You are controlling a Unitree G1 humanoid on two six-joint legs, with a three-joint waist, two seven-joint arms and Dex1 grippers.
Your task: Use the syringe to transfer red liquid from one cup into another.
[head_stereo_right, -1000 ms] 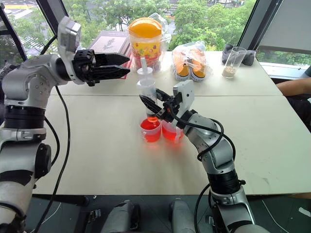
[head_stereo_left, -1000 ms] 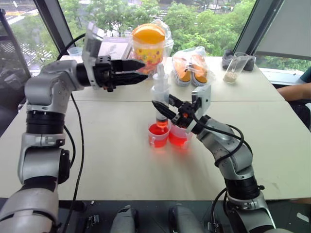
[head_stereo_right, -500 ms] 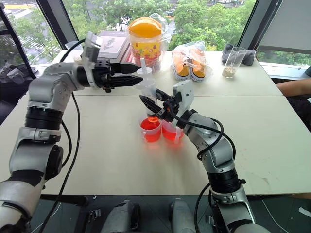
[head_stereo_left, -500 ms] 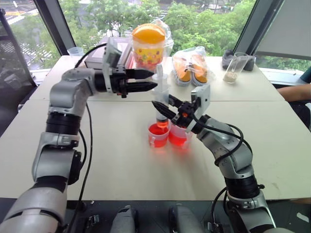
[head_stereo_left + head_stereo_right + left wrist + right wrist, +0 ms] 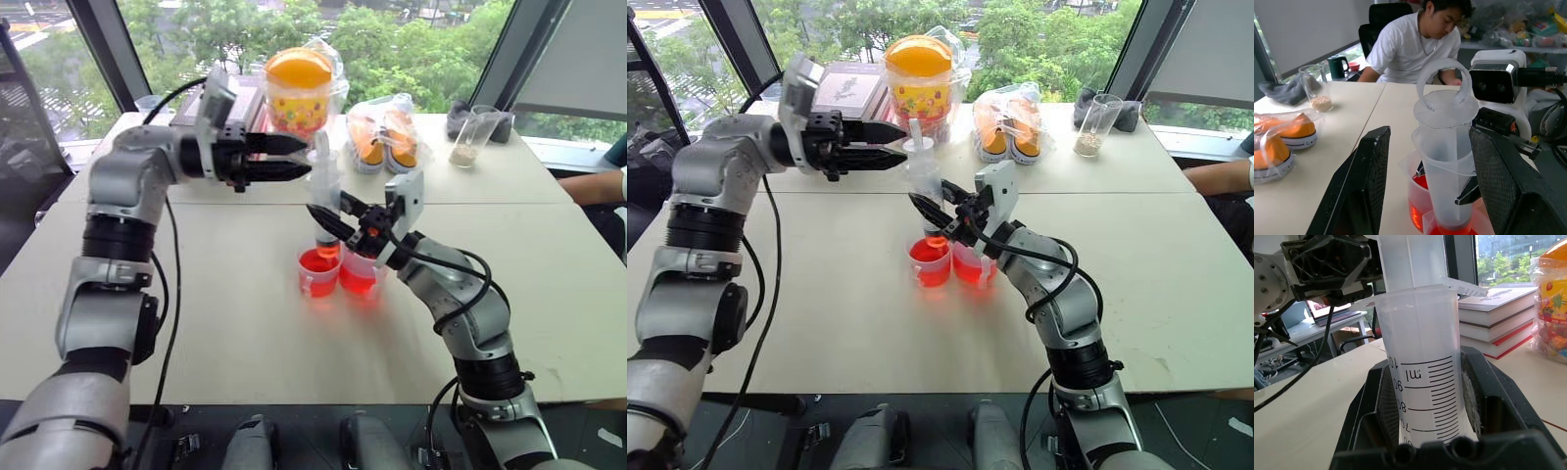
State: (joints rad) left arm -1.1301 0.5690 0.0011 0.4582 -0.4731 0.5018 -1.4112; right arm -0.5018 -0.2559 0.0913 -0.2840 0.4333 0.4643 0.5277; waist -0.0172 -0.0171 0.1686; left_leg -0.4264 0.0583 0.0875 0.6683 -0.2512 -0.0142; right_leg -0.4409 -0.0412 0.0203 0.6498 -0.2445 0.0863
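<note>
Above the two red cups, your left claw [image 5: 302,159] (fingers parted) has closed in on the syringe [image 5: 324,196] plunger, while your right claw [image 5: 343,217] stays clamped on its barrel.

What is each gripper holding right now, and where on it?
The right gripper clamps the syringe around its barrel. The left gripper is open beside the plunger, holding nothing.
</note>
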